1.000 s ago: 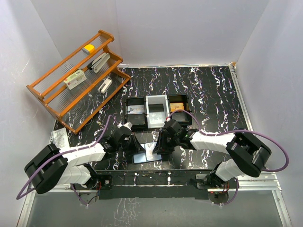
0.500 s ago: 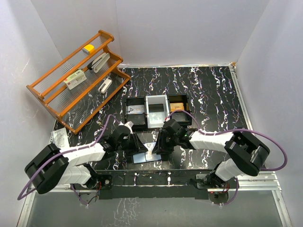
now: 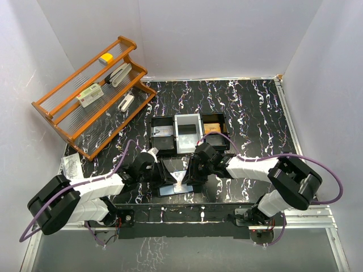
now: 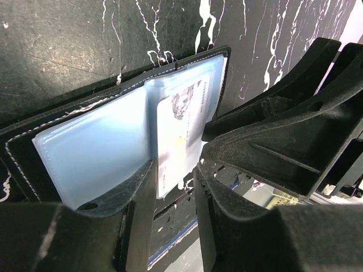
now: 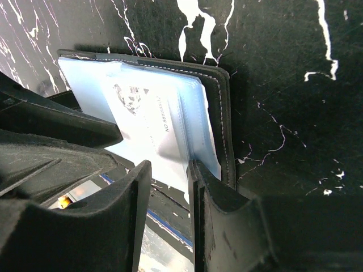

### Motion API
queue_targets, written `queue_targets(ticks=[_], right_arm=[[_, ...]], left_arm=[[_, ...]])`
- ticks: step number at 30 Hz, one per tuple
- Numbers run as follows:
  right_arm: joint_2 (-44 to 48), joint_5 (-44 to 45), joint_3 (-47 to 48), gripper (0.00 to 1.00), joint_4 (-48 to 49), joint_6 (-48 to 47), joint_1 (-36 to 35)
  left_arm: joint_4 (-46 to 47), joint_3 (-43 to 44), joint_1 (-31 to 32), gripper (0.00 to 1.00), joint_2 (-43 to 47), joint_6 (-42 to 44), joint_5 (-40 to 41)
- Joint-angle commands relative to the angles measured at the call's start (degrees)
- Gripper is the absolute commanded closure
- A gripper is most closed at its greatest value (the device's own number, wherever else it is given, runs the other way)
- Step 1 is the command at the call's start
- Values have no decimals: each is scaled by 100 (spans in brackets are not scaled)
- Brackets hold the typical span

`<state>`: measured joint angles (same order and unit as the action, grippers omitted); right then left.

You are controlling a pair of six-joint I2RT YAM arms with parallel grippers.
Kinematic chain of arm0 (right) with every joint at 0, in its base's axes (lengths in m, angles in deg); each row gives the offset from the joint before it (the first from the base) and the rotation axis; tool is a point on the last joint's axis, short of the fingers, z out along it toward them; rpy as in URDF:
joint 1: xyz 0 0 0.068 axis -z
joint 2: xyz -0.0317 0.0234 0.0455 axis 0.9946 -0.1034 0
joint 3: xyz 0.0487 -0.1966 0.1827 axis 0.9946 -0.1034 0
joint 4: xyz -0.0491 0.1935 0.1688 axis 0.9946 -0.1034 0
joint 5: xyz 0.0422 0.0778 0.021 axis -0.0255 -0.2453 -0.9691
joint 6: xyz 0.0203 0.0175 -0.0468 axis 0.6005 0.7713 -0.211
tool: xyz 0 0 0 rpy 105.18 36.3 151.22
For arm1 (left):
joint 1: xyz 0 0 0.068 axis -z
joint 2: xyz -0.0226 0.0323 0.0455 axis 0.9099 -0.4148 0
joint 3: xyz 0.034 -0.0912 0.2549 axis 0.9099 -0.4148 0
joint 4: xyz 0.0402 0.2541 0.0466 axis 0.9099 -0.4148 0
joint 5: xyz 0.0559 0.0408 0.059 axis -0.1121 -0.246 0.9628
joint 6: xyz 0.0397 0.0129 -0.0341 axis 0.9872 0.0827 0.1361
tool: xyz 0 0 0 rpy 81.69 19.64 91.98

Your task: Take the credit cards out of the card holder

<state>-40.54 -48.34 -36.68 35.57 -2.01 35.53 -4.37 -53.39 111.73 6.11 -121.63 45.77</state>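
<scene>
The card holder point(image 3: 174, 186) lies open at the table's point(image 3: 249, 113) near edge, hemmed between claws. Left claw point(image 4: 173, 170) gapes around a card's point(image 4: 176, 127) edge; right claw point(image 5: 168, 167) gapes around a pocket point(image 5: 198, 113) edge.

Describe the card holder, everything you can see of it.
The card holder lies open and flat on the black marbled table, near its front edge. Outside black, leather-like, with pale stitching; inside glossy light blue with clear pockets. One pale printed card sits in a middle pocket, sticking out toward the arms. The left gripper straddles that card's edge, the right gripper the pocket's edge, jaws apart; actual contact cannot be told.
</scene>
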Motion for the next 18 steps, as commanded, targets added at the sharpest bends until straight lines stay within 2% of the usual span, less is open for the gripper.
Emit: queue_targets(ticks=[1, 10, 14, 18], right_arm=[[-232, 218, 5, 69, -166, -117, -50], [-292, 197, 29, 69, -156, -126, -49], [-297, 188, 16, 69, -156, -126, -43], [-302, 188, 24, 69, -164, -126, -42]], left_arm=[[-325, 24, -19, 69, 193, 98, 110], [-187, -61, -18, 72, -43, 42, 86], [52, -79, -19, 82, -211, 81, -46], [160, -57, -18, 88, -363, 172, -109]])
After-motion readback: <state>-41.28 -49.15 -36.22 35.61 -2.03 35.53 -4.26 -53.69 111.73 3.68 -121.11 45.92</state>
